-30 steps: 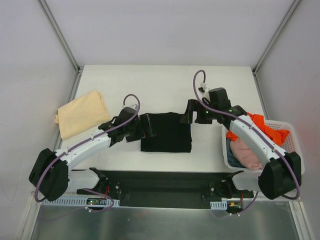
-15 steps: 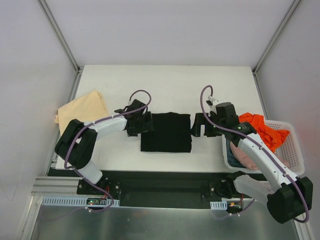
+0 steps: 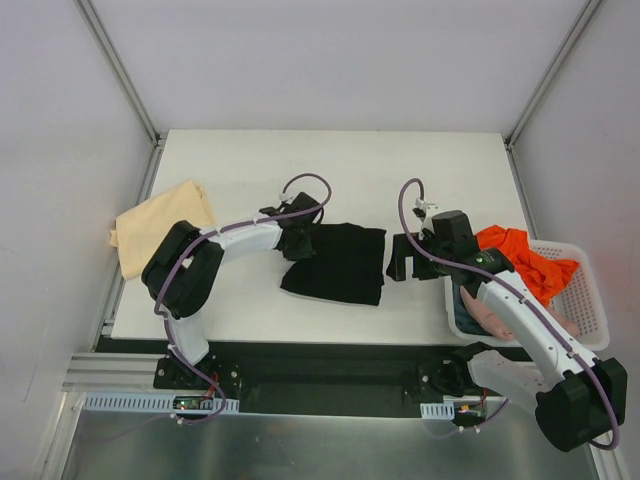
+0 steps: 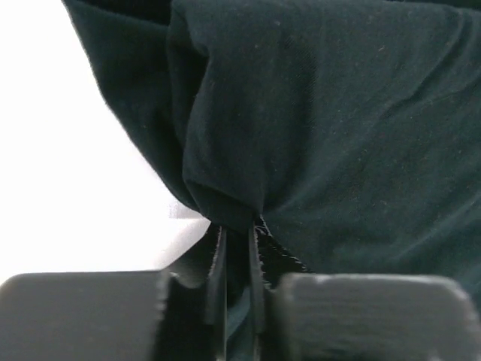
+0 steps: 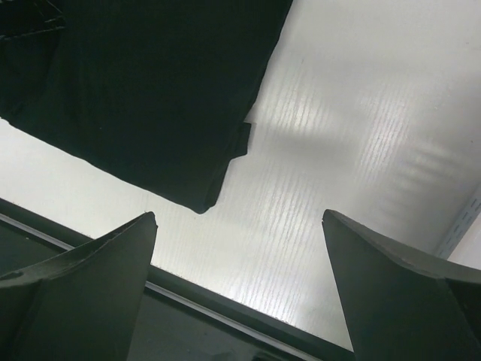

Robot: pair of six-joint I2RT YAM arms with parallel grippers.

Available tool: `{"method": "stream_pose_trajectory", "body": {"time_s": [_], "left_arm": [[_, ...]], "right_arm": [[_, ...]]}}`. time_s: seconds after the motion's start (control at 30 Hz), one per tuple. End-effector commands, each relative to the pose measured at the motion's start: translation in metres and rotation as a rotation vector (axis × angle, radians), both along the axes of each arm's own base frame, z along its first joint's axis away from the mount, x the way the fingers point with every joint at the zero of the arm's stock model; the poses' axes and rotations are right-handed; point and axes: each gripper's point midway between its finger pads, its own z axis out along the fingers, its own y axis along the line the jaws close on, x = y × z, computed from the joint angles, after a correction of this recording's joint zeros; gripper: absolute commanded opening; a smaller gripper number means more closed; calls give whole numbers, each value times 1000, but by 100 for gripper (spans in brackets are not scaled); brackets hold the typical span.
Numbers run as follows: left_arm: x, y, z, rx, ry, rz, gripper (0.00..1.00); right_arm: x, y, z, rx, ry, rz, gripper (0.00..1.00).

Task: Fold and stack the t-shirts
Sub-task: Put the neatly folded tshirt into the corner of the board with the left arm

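Observation:
The folded black t-shirt [image 3: 342,264] lies mid-table, its left edge bunched up. My left gripper [image 3: 301,243] is shut on that left edge; in the left wrist view the jaws [image 4: 237,235] pinch a fold of the black cloth [image 4: 338,135]. My right gripper [image 3: 400,258] hovers just off the shirt's right edge, open and empty; its wrist view shows the gripper [image 5: 240,252] above bare table, with the black shirt's corner [image 5: 150,90] up to the left. A pale tan t-shirt [image 3: 165,226] lies folded at the far left. Orange [image 3: 527,256] and pink [image 3: 492,310] t-shirts sit in the basket.
A white mesh basket [image 3: 588,290] stands at the table's right edge, under the right arm. Grey walls and metal frame posts surround the white table [image 3: 330,170]. A black base rail [image 3: 330,365] runs along the near edge.
My left gripper slid right to the black shirt's left edge and shut on it, skewing and bunching that side. The right gripper stayed open and moved slightly away from the shirt's right edge.

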Motion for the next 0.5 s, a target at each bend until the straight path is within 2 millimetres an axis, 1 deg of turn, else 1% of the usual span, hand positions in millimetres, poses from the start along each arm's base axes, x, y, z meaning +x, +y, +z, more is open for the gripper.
{"method": "stream_pose_trajectory", "body": {"time_s": [0.0,0.03,0.13,0.17,0.27,0.33,0.47], "left_arm": [[-8,45,-6,220,21,31,0],[0,54,5,262,-29,48,0],[10,72,29,359,-95,59,0],[15,85,42,418,-142,78,0],[22,114,68,551,-197,117,0],[25,129,78,602,-198,130,0],[41,170,100,708,-219,201,0]], "right_arm": [[2,-6,4,-22,-50,-2,96],[0,-6,3,-16,-50,1,96],[-1,-8,5,-8,-73,-16,96],[-1,-9,6,-8,-81,-23,96],[-1,-15,10,-15,-107,-52,96],[-1,-17,15,-8,-133,-65,96],[-1,-25,18,-20,-164,-103,96]]}}
